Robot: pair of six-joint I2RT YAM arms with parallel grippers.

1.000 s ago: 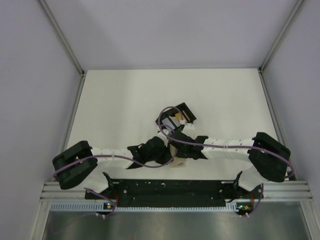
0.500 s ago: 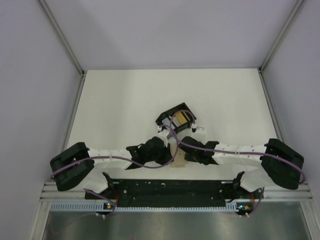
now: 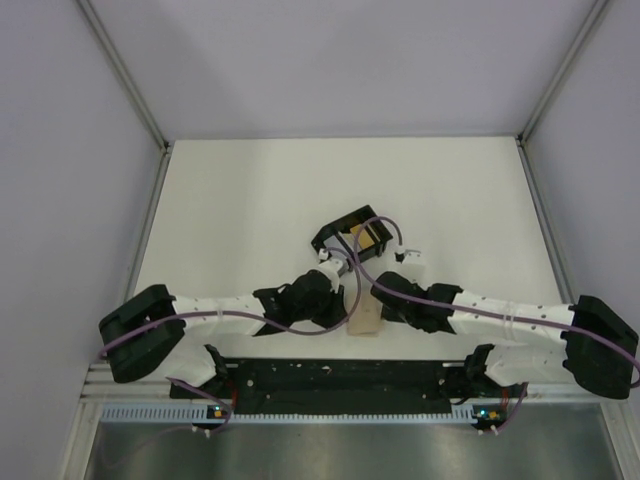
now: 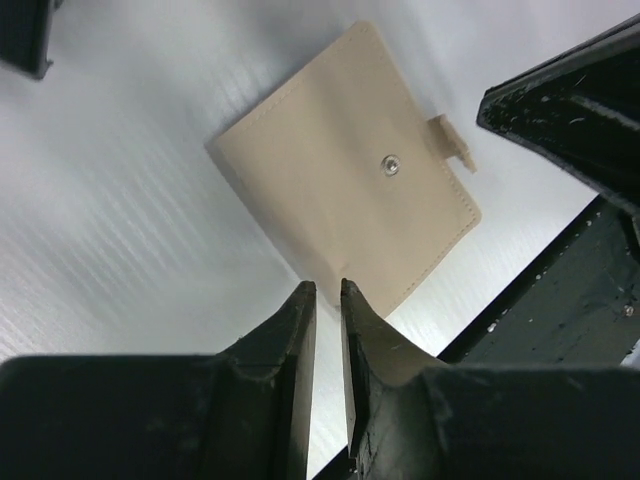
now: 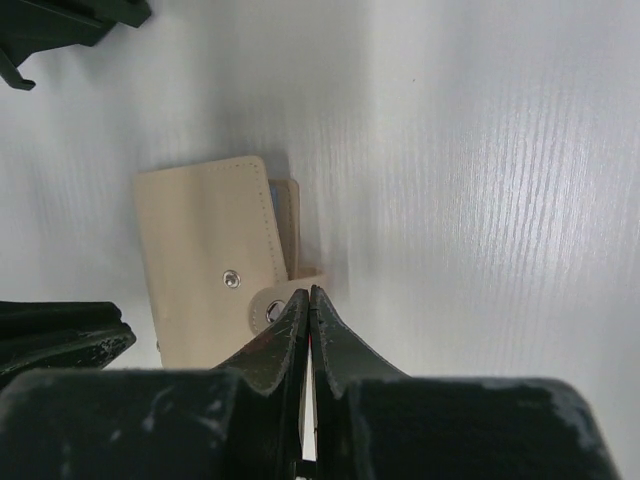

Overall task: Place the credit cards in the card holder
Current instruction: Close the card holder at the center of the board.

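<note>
The tan card holder (image 3: 365, 318) lies flat near the table's front edge, between my two grippers. It also shows in the left wrist view (image 4: 345, 165) and the right wrist view (image 5: 205, 250). A light blue card's edge (image 5: 278, 208) shows inside its open side. My left gripper (image 4: 325, 290) points down at one corner, its jaws almost shut with a narrow gap and nothing between them. My right gripper (image 5: 310, 292) is shut, its tips at the holder's snap tab (image 5: 268, 310); I cannot tell whether it pinches the tab. A yellow-orange card (image 3: 368, 238) lies in the black tray (image 3: 330, 232).
The black tray stands just behind the grippers at mid-table. The black base rail (image 3: 340, 375) runs along the front edge right below the holder. Purple cables loop over both wrists. Grey walls close in the table on three sides.
My right arm has drawn back a little to the right and up. The holder has gone from tilted to lying flat, slightly further right. The left arm has barely moved.
</note>
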